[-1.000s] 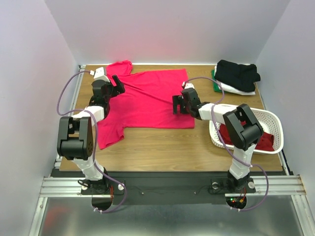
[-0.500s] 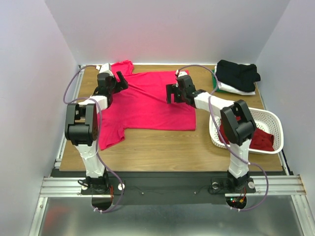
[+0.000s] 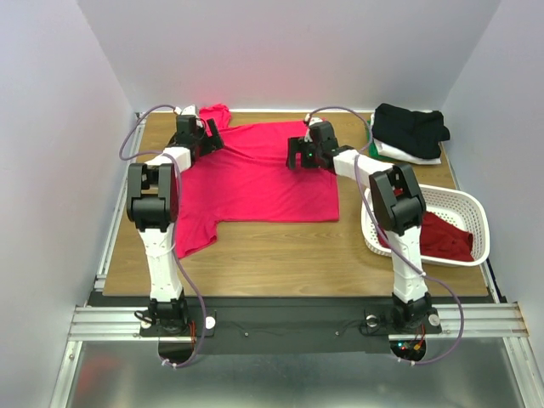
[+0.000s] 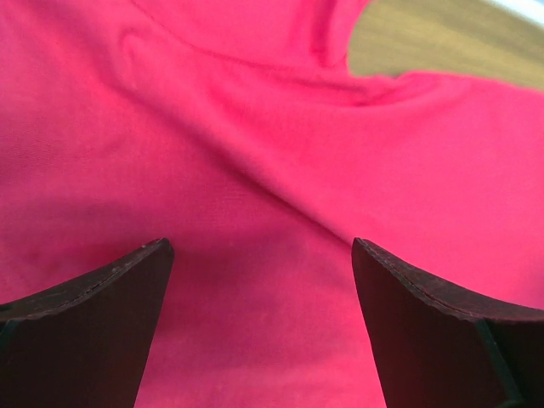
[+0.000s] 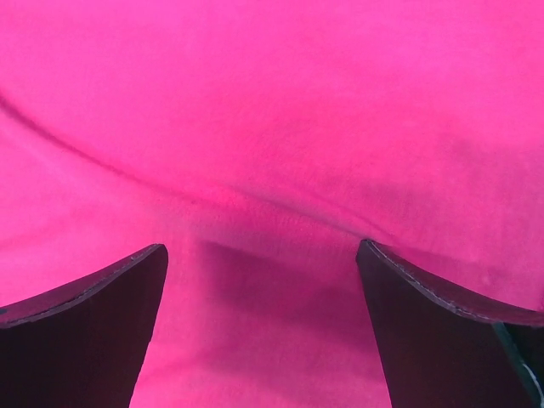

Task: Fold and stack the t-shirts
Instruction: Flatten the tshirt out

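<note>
A bright pink-red t-shirt (image 3: 255,174) lies spread flat on the wooden table, one sleeve at the far left and one at the near left. My left gripper (image 3: 206,138) hovers over its far left shoulder, open, with only pink cloth (image 4: 263,255) between its fingers. Over the shirt's far right part my right gripper (image 3: 299,155) stands open too, pink cloth (image 5: 263,212) filling its view. A darker red t-shirt (image 3: 438,235) lies in the white basket (image 3: 472,212). Folded black (image 3: 410,127), white (image 3: 408,155) and green (image 3: 371,144) t-shirts are stacked at the far right.
The white perforated basket stands at the right, near my right arm's elbow. The folded stack sits in the far right corner. Grey walls close the table on three sides. Bare wood (image 3: 280,255) shows along the near edge.
Both arms have reached farther across the table: the left gripper moved to the shirt's far left shoulder, the right gripper to its far right part. Both stayed open.
</note>
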